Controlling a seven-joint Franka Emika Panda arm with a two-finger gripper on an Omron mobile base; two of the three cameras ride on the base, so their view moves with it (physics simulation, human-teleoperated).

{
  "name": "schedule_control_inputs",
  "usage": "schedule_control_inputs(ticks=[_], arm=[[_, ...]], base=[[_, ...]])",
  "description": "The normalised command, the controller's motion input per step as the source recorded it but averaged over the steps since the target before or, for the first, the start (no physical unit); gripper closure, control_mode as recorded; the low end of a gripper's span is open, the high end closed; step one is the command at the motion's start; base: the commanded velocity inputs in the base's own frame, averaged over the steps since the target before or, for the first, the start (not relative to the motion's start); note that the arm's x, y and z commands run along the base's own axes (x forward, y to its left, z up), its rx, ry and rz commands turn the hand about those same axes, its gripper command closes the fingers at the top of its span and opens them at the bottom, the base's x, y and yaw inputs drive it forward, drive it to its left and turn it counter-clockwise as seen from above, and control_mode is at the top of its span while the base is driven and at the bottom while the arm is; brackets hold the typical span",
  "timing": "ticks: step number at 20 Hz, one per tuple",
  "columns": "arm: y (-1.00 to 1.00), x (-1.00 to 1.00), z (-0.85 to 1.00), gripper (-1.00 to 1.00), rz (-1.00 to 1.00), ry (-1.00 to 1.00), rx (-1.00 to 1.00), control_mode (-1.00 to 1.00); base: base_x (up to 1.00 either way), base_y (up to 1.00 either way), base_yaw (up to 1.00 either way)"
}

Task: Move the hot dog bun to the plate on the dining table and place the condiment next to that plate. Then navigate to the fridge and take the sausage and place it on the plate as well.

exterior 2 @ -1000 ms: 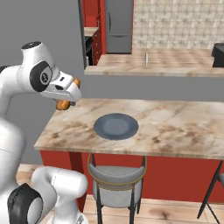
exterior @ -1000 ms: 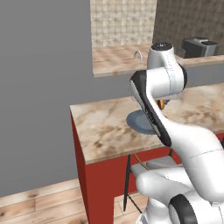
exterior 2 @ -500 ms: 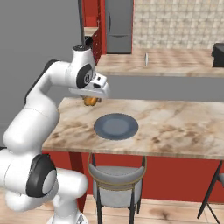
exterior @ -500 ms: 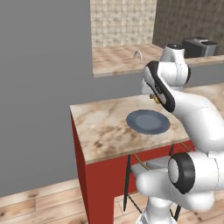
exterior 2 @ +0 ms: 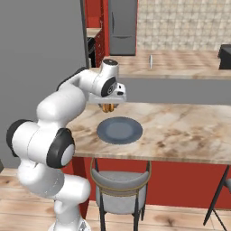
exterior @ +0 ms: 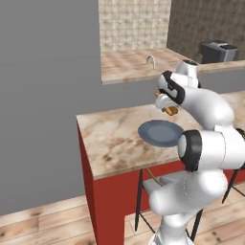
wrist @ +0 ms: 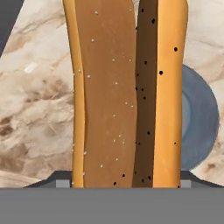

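Observation:
My gripper (exterior 2: 108, 106) is shut on the hot dog bun (exterior 2: 107, 108), a tan-yellow bun with a lengthwise split. It hangs above the dining table (exterior 2: 180, 131), just beyond the far left rim of the blue-grey plate (exterior 2: 119, 130). From the left base view the bun (exterior: 170, 110) sits under the gripper (exterior: 169, 108) over the plate's (exterior: 158, 134) far edge. The hand view has the bun (wrist: 127, 92) standing tall in front, with the plate (wrist: 199, 127) peeking out to its right on the marbled top (wrist: 35, 96).
A grey-seated metal stool (exterior 2: 119, 187) stands under the table's front edge. A marbled counter with a faucet (exterior 2: 150, 61) runs behind, a dark appliance (exterior: 217, 50) at its right end. A grey fridge (exterior 2: 122, 27) and red cabinets (exterior 2: 94, 13) stand far back.
The arm has swung the bun forward and to the right across the table, from near the table's left end to just by the plate's far rim.

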Motion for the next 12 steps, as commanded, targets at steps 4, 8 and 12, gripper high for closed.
schedule_control_inputs(ticks=[4, 8, 12], arm=[[0.0, 0.58, -0.78, 1.0, 0.19, -0.1, -0.12, -1.0], [0.0, 0.31, -0.76, 1.0, 0.06, -0.02, -0.14, -1.0], [0.0, 0.06, -0.55, 1.0, 0.0, 0.05, -0.09, -1.0]], base=[[0.0, 0.0, 0.0], [0.0, 0.0, 0.0], [0.0, 0.0, 0.0]])
